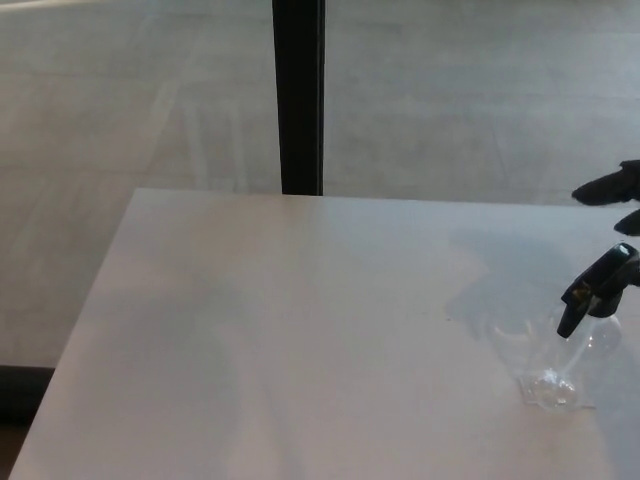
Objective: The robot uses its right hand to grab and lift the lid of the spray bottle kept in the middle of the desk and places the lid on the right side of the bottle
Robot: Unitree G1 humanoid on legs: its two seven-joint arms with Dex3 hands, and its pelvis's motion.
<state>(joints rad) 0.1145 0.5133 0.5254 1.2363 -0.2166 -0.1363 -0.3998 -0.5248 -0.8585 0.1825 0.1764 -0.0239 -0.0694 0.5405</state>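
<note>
A clear spray bottle (575,365) stands upright on the white desk (300,330) near its right edge. Its black trigger lid (597,285) sits on top of the bottle, the nozzle pointing down and left. My right hand (615,195) pokes in at the picture's right edge, above and slightly behind the lid. Two of its black fingers (605,187) show, spread apart with nothing between them. The hand is clear of the lid. My left hand does not show.
A black vertical post (299,95) rises behind the desk's far edge. Grey floor lies beyond the desk and to its left. A dark shadow falls on the desk just left of the bottle.
</note>
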